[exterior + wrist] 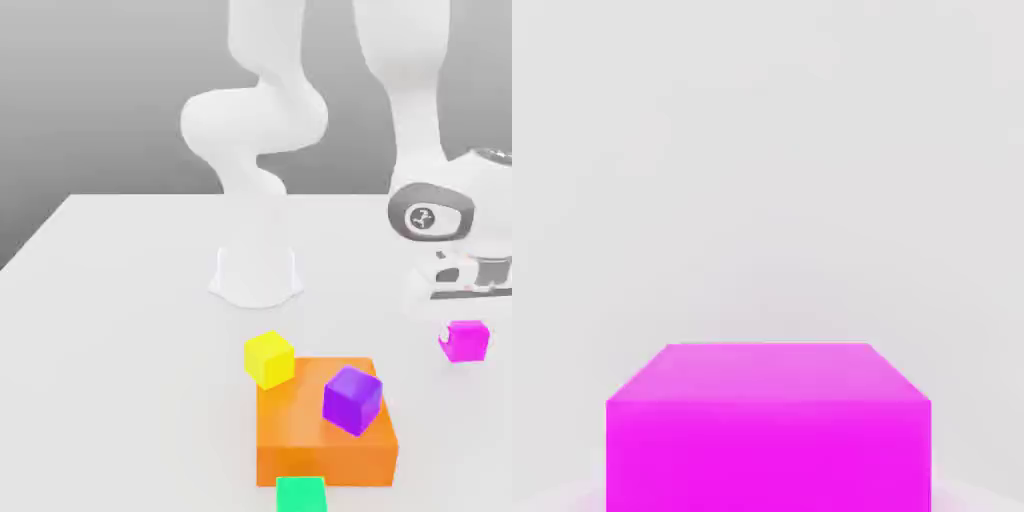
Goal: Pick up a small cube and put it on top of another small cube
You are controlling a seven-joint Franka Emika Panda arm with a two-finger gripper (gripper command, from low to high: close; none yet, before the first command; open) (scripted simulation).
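Now, in the exterior view, the claw was clamped on the small bright magenta-pink plastic cube directly beneath it; best to lift straight before swinging to the small yellow cube, well apart across the plain white table. The hand view showed the magenta cube against bare white.

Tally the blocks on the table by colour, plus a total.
Magenta cube: 1
Yellow cube: 1
Purple cube: 1
Orange block: 1
Green cube: 1
Total: 5
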